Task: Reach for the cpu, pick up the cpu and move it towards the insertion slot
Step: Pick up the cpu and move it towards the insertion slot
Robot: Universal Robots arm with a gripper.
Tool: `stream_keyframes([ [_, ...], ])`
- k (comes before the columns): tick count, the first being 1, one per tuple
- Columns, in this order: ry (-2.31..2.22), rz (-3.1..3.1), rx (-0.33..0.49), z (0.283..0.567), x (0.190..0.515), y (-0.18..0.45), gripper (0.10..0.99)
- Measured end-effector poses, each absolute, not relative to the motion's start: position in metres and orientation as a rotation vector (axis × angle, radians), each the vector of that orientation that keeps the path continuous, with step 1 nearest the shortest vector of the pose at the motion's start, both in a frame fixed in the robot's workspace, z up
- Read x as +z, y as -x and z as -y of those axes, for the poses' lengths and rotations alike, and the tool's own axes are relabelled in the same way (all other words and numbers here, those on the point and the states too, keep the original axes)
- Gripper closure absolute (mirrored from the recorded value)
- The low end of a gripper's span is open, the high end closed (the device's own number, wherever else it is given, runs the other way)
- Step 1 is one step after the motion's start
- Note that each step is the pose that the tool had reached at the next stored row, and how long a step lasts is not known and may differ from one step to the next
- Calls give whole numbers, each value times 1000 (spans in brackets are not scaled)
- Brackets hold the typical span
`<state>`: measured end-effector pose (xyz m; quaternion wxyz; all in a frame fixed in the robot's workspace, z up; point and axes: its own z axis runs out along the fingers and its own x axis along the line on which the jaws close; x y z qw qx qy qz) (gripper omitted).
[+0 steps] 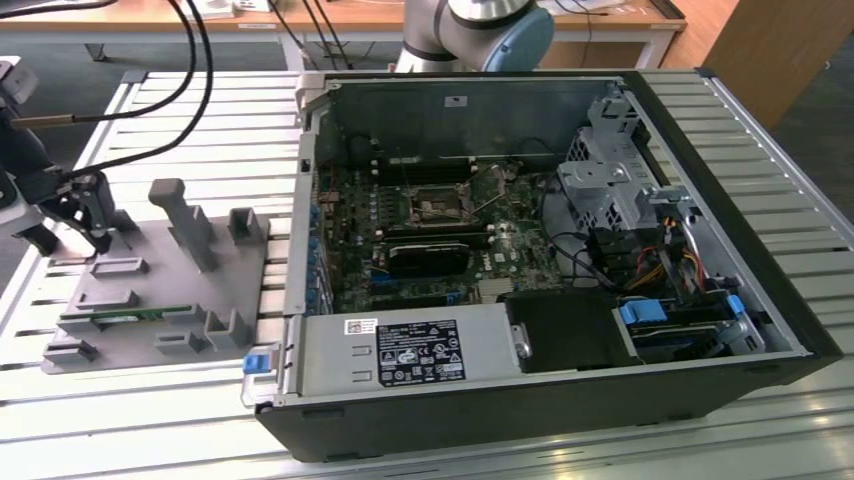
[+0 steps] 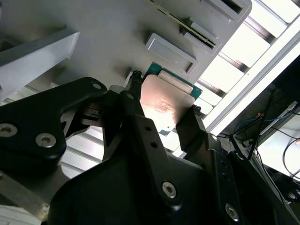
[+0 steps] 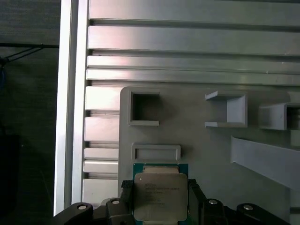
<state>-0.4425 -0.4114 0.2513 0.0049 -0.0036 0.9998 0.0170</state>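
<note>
Hand [image 3: 161,188] clamped on cpu [image 3: 161,197] edges, seemingly just above grey tray [image 3: 211,154]. Reach and grasp done. Insertion slot [image 1: 438,207] well apart from tray; carry not yet done.

cpu [image 3: 159,197]: shiny metal top | tray [image 3: 197,136]: matt grey plastic

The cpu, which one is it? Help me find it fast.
Find the big open computer case, then the grey plastic tray beside it at the exterior view's left. Over that tray's edge the black gripper is shut on the cpu. It is a flat square with a shiny silver top and green rim, unlike the long thin green memory stick lying in the tray.
</note>
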Motion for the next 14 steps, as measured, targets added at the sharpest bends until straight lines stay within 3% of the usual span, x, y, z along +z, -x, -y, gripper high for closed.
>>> stream_keyframes([
  [14, 11, -3131, 53, 411, 277, 442, 541],
])
